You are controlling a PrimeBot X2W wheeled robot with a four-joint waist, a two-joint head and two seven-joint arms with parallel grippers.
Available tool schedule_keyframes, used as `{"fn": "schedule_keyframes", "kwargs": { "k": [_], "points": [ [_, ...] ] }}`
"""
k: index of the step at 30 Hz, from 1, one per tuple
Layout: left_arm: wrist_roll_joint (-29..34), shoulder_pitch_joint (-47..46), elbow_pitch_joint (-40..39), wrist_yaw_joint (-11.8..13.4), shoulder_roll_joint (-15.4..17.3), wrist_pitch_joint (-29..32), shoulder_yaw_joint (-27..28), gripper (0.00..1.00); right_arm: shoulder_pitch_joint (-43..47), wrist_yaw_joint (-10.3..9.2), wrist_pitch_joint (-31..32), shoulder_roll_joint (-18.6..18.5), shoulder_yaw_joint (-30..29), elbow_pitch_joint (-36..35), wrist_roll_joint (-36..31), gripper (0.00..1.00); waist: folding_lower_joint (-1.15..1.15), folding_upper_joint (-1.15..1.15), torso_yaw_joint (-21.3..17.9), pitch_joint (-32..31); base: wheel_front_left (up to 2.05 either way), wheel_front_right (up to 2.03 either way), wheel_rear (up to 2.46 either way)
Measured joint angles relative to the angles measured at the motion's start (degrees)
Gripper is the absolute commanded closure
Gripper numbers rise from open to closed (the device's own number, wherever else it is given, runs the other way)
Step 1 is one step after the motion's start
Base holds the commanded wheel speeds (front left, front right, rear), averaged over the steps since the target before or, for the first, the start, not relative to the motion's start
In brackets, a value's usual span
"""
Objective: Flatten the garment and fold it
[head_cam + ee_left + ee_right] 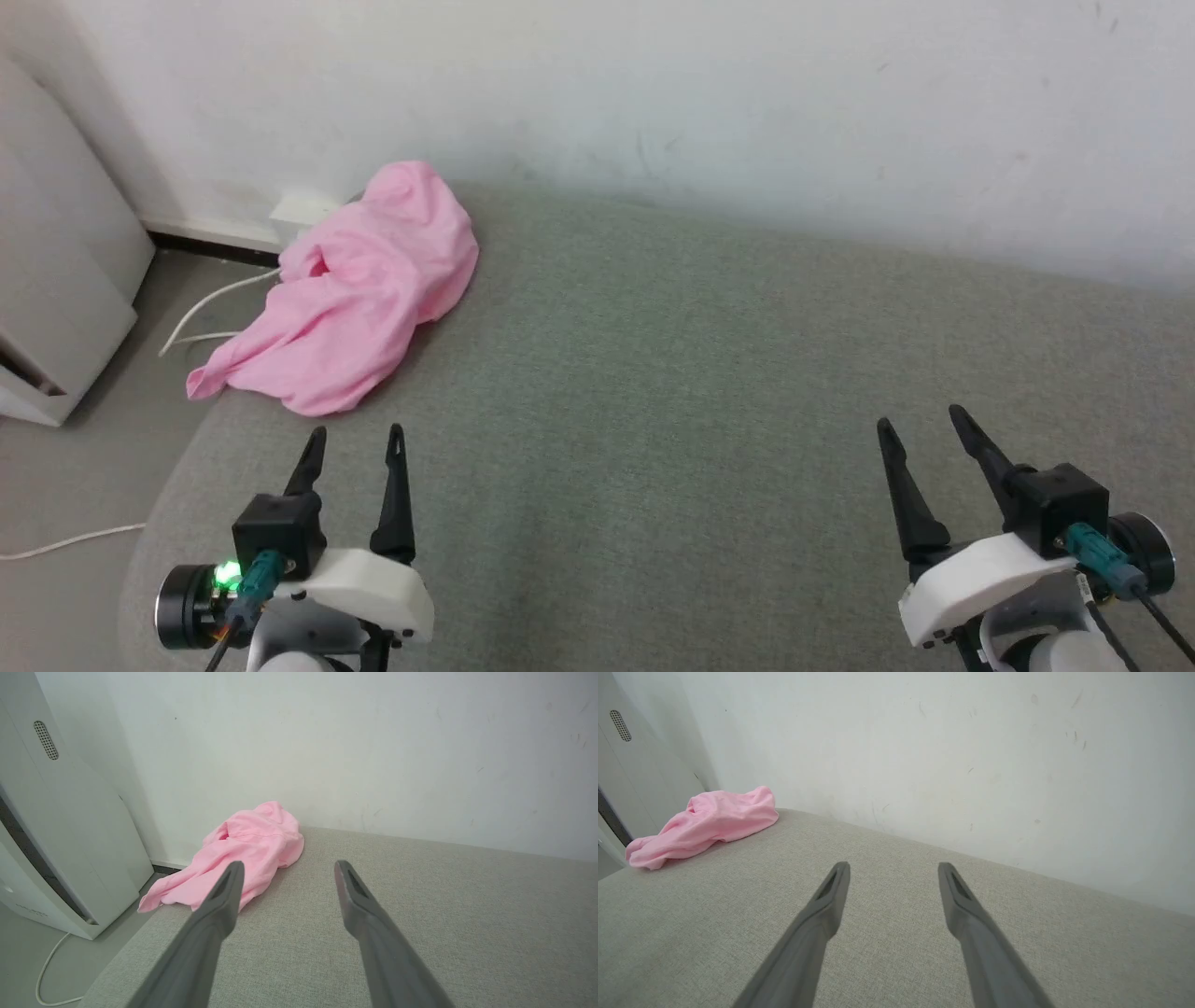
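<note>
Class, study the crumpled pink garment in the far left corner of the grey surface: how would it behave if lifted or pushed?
The garment lies in slumped folds, so it is probably floppy and would drape from a pinch. It looks thin, so likely light. Pushed, it would probably bunch on the woven grey surface, not slide.

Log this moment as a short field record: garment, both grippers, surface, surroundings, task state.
garment: crumpled pink heap, far left corner of the surface, against the wall
left gripper: open, empty, just short of the garment, not touching it
right gripper: open, empty, over bare surface far from the garment
grey fabric surface: flat, carries the garment
wall: white, scuffed, behind the surface
white unit: on the floor, left of the surface
white cable: on the floor beside the garment
task state: garment not yet flattened or folded
</note>
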Motion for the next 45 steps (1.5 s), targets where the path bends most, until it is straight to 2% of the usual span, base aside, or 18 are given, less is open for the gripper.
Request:
{"fn": "schedule_keyframes", "kwargs": {
  "k": [45],
  "points": [
    [-5.1, 0.0, 3.1, 3.6, 1.8, -5.5, -2.3, 0.0, -1.9, 0.0, -3.8, 0.0, 1.3, 2.6, 3.5, 0.0, 0.0, 0.0, 13.3, 0.1, 0.0, 0.0, 0.0]
  ]
}}
